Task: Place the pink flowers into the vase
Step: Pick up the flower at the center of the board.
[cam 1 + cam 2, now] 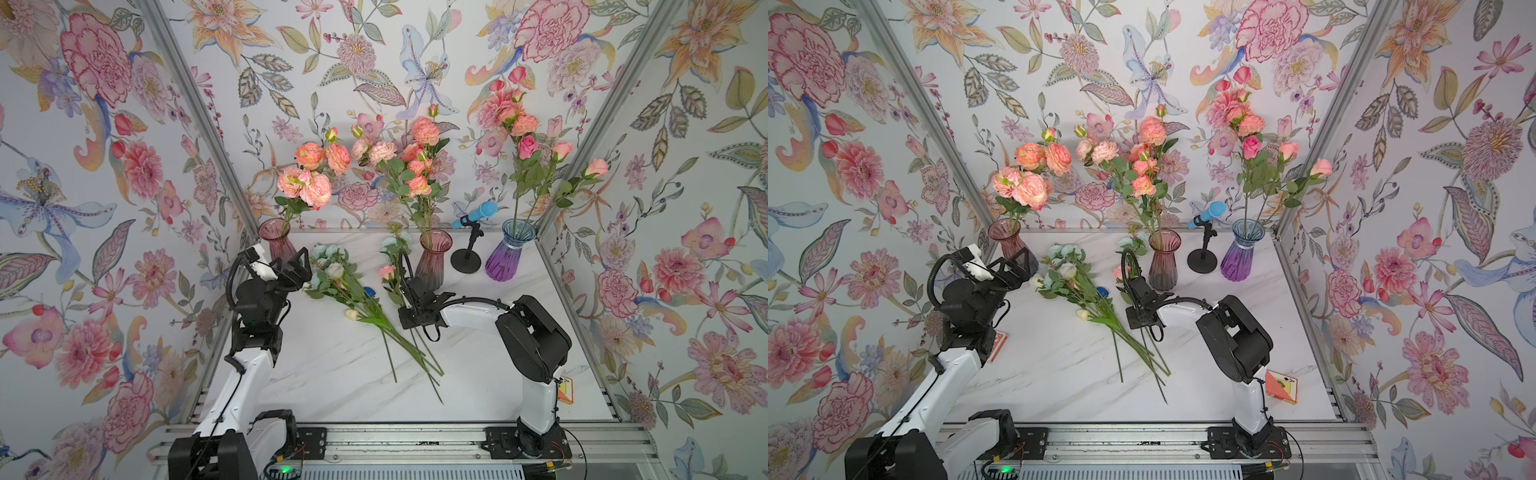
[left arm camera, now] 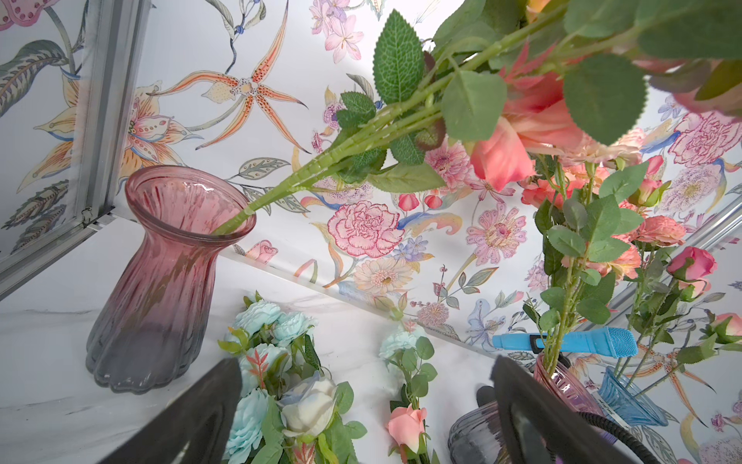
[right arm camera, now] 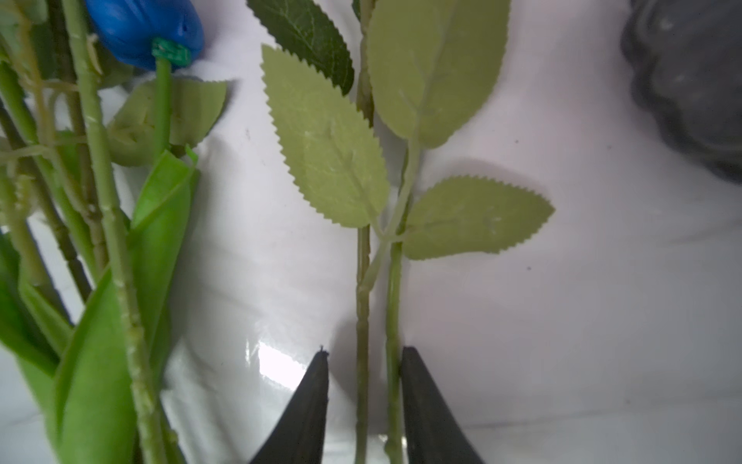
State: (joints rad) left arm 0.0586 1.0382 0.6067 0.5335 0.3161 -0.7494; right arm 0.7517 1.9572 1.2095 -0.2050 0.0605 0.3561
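A single pink rose (image 1: 387, 272) (image 2: 405, 428) lies on the white marble table, to the left of the middle pink-grey vase (image 1: 434, 257). My right gripper (image 1: 409, 291) (image 3: 365, 361) is low over its stem. The jaws straddle two thin green stems (image 3: 362, 321); one finger touches a stem and the other stands a little apart. My left gripper (image 1: 301, 266) (image 2: 367, 373) hangs wide open and empty, beside the left pink vase (image 1: 278, 243). That vase, the middle one and the blue-purple vase (image 1: 505, 257) each hold pink flowers (image 1: 309, 174).
A bunch of pale blue and white flowers (image 1: 332, 270) lies between the arms, its stems running toward the front. A blue microphone (image 1: 473, 214) on a black stand sits between two vases. An orange card box (image 1: 1281, 384) lies at the front right. Wallpapered walls enclose three sides.
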